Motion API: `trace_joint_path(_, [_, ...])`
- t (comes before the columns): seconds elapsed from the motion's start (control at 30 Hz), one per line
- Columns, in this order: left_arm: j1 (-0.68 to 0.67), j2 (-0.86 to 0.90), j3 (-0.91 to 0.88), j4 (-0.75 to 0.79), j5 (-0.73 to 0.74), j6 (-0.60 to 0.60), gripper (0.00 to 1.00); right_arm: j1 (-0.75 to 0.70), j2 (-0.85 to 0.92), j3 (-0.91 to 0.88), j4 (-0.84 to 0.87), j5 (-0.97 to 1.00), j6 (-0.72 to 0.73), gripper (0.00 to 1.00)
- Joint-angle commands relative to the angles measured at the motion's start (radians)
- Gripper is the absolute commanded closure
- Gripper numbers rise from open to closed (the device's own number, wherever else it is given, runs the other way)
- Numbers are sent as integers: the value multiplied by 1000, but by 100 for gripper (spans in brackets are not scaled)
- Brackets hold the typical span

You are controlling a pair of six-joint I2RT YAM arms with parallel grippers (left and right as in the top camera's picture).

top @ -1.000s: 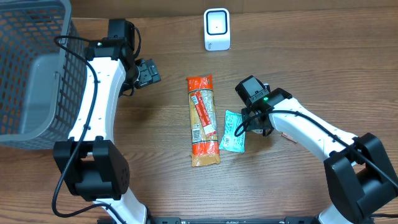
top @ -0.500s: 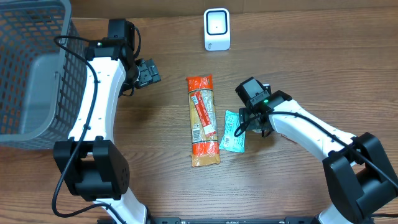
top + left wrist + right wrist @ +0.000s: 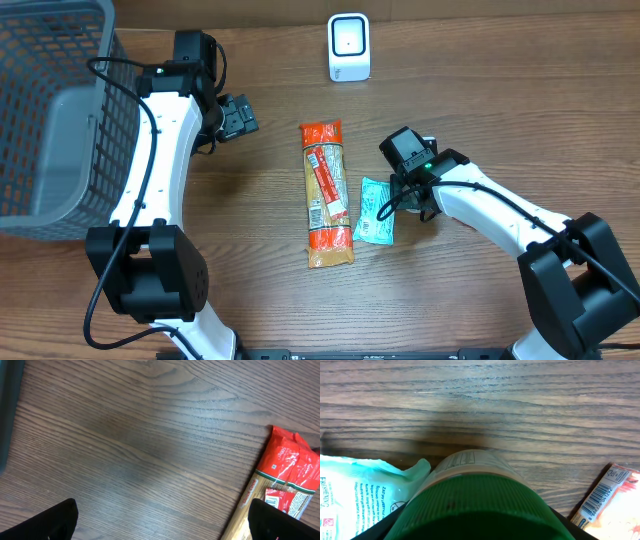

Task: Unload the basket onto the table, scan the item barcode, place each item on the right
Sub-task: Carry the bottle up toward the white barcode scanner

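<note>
Green-capped jar sits clamped between the right tool's jaws.

A barcode stands on the orange packet; the teal packet's print is partly readable.

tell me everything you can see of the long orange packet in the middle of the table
The long orange packet lies flat on the wooden table, lengthwise away from the robot, slightly tilted. It looks like glossy plastic film: red-orange ends, tan middle, white printed label. Its crimped red top end shows in the left wrist view. A teal sachet lies by the right side of its near end, perhaps touching.
</note>
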Motion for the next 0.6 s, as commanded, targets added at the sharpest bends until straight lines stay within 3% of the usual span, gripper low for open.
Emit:
trace_joint_path(0.0, [0,-23,16,2,-2,19,0,-4,-2,25,-28,6,0,61])
trace_joint_path(0.13, [0,-23,16,2,-2,19,0,-4,-21,105,-74,4,-40,61])
trace_joint_path(0.3, [-1,-23,16,2,-2,19,0,-4,-40,237,-173,-9,-80,74])
trace_joint_path(0.57, [-1,-23,16,2,-2,19,0,-19,-40,482,-339,-147,-137,74])
